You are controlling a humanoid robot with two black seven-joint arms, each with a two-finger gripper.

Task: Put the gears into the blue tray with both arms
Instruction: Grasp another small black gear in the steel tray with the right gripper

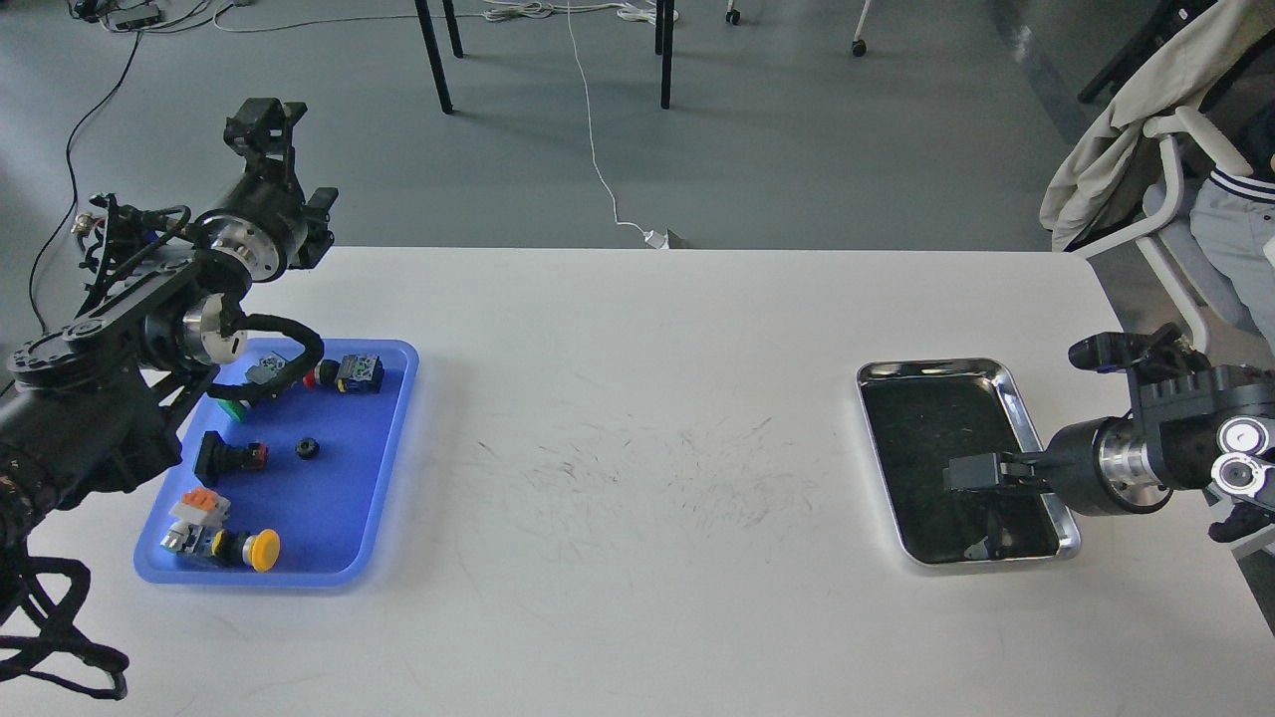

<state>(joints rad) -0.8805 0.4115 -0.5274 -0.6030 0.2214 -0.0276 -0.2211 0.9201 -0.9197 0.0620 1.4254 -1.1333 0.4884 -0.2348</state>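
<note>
While the right gripper reaches in over the steel tray from that tray's right side, its fingers lie close together and point mostly down; whether they pinch anything I cannot tell, for they are dark against the tray's dark floor; a small dark piece lies near the tray's near edge, just below the fingers, too small to name. The left gripper stands raised beyond the far left corner of the blue tray, pointing up and away, seen end-on so that its opening cannot be judged; nothing shows in it; the left arm's black cable loops over the tray's far left part and hides some of what lies there.

One gear lies flat near the middle of the blue tray, its hole facing up; being round, it shows no long axis; it touches nothing. Around it are push-buttons: a red one just to its left, a yellow one toward the near edge, a green one and another red one toward the far edge. The blue tray's long side runs from near to far on the white table, well apart from the steel tray.
</note>
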